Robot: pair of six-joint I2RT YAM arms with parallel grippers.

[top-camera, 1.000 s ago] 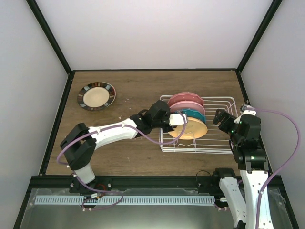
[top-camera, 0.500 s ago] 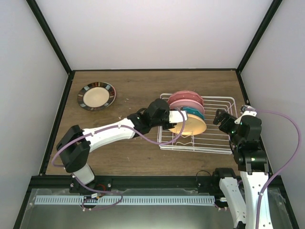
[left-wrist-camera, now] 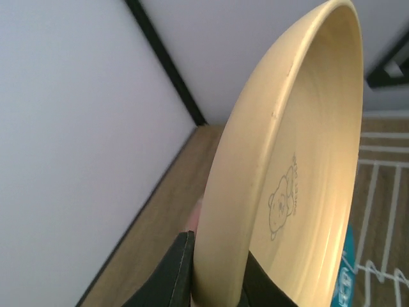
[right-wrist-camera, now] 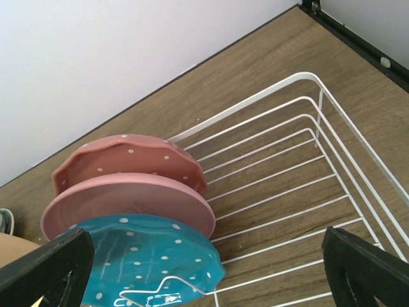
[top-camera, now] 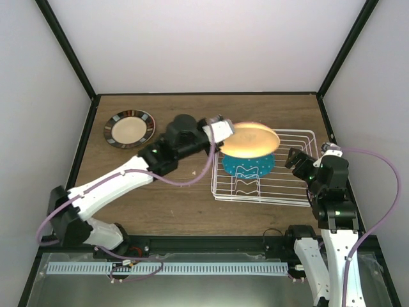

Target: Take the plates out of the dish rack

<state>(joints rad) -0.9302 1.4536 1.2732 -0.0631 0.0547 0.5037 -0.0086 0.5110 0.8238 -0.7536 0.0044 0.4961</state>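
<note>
I count one done: dark-rimmed plate (top-camera: 130,129) on table (top-camera: 185,204). Left gripper (top-camera: 220,131) pinches yellow plate (top-camera: 252,139) above rack (top-camera: 300,195). Teal plate (right-wrist-camera: 147,256), two pink plates (right-wrist-camera: 128,204) left inside. Right gripper (top-camera: 295,160) spread.

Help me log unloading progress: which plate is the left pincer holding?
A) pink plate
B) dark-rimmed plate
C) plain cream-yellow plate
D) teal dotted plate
C: the left pincer is clamped on the rim of the cream-yellow plate, held above the dish rack, where the teal plate sits.
</note>
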